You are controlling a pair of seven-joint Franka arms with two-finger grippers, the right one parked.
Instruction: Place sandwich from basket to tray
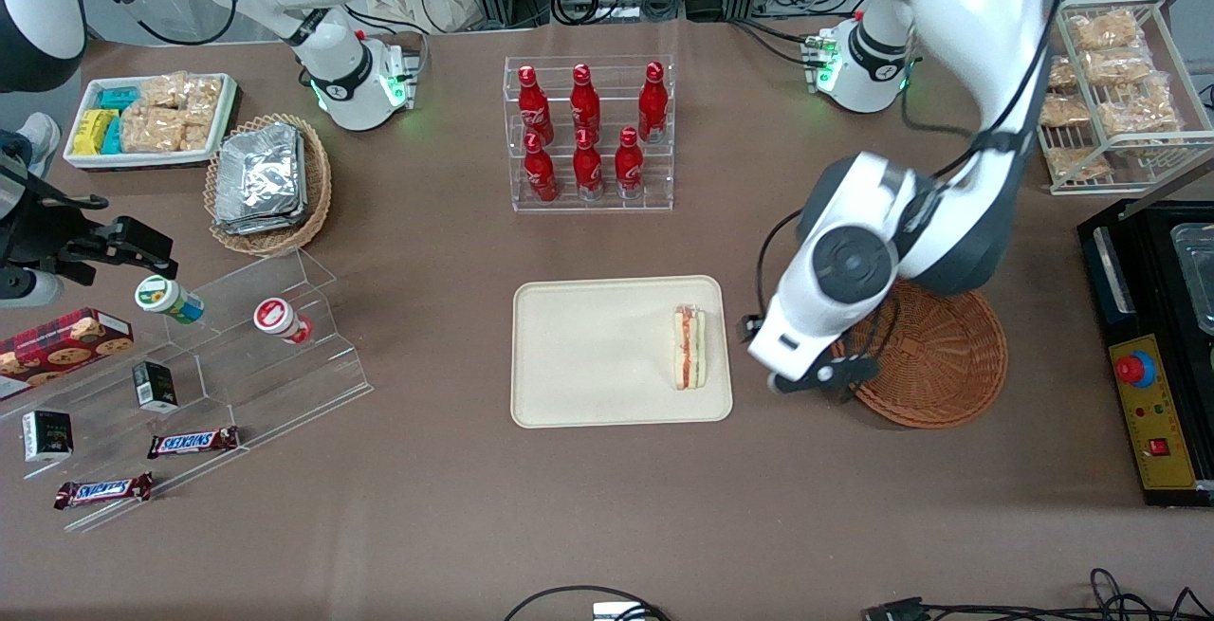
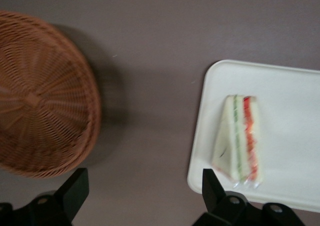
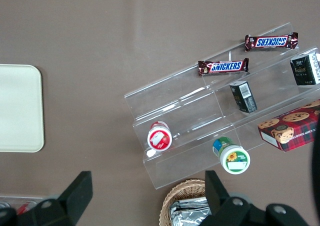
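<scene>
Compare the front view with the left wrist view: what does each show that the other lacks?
Front only: the bottle rack, the foil packets, the Snickers bars.

Left wrist only: the fingers spread wide, nothing between them.

Both: the sandwich lying on the tray, the empty basket, and the gripper over bare table between tray and basket.

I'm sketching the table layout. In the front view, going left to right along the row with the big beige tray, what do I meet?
Clear stepped stand → tray → sandwich lying on the tray → the working arm's hand, open, empty, over the table at the basket's edge → round brown basket → black control box.
</scene>
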